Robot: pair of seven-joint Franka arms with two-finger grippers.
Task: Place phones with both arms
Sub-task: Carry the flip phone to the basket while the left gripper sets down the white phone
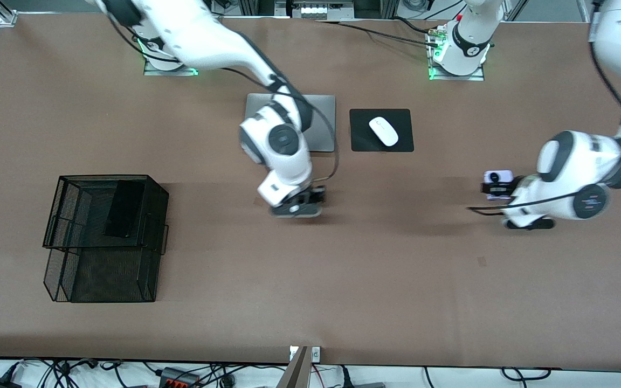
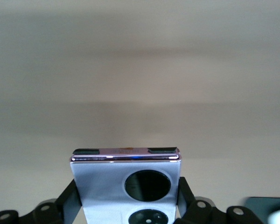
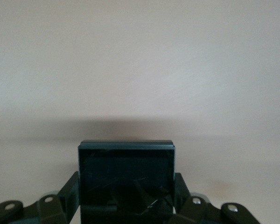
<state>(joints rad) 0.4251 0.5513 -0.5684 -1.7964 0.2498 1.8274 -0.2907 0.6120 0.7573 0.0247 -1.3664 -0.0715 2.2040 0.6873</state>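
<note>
A small squarish lilac-white phone (image 2: 102, 186) with two round black lenses sits between the fingers (image 2: 69, 199) of my left gripper (image 2: 126, 198), which is shut on its sides. From the front, this phone (image 1: 498, 176) and the left gripper (image 1: 496, 188) are low over the table toward the left arm's end. My right gripper (image 3: 126, 189) is shut on a small squarish black phone (image 3: 126, 172). The right gripper (image 1: 301, 207) is low at the table's middle, nearer the camera than the laptop. A long thin black phone (image 1: 124, 209) lies in the mesh basket (image 1: 54, 215).
The black wire basket stands toward the right arm's end, with a lower tier (image 1: 105, 280) nearer the camera. A silver laptop (image 1: 324, 121) lies closed near the robots' bases. Beside it a white mouse (image 1: 383, 131) sits on a black pad (image 1: 361, 140).
</note>
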